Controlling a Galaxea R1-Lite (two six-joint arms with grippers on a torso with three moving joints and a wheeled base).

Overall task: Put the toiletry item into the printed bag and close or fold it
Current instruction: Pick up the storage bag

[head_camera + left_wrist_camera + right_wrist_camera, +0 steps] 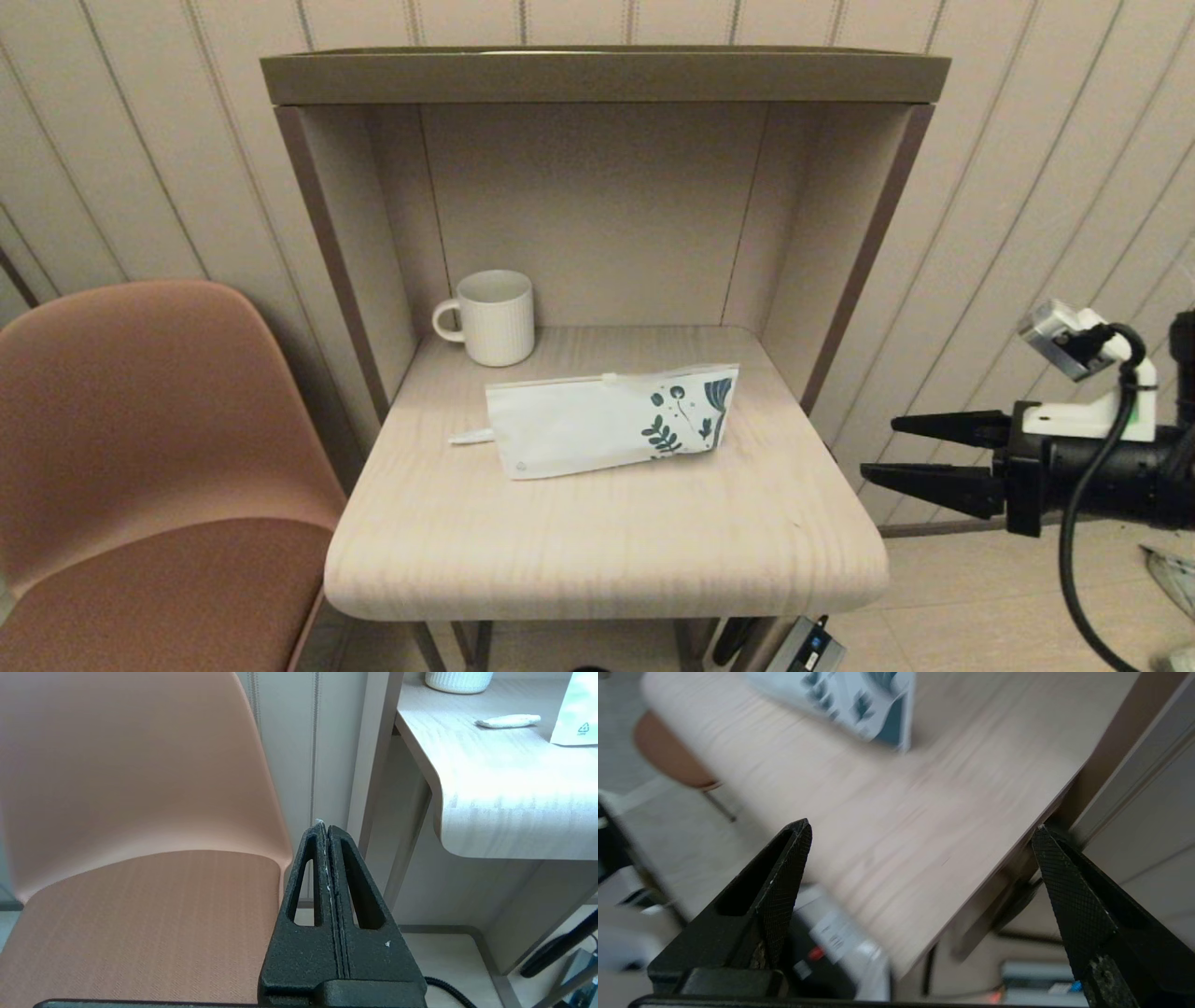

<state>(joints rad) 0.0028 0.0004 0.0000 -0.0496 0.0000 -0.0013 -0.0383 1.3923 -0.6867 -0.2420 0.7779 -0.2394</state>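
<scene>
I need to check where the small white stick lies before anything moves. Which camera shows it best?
The left wrist view: the toiletry item lies whole on the tabletop, just apart from the printed bag. In the head view it is a small sliver at the bag's unprinted end. The right wrist view misses it.

Prob. home/hotel rm: panelled wall (1027, 187), chair (140, 448), mug (495, 317).

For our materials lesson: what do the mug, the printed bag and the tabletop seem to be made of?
Mug: probably glazed ceramic, white with ribbed walls.
Printed bag: thin plastic film or coated paper, matte, slightly creased, with a slider strip on top.
Tabletop: pale wood-look laminate, with printed grain and a smooth rounded edge.
</scene>
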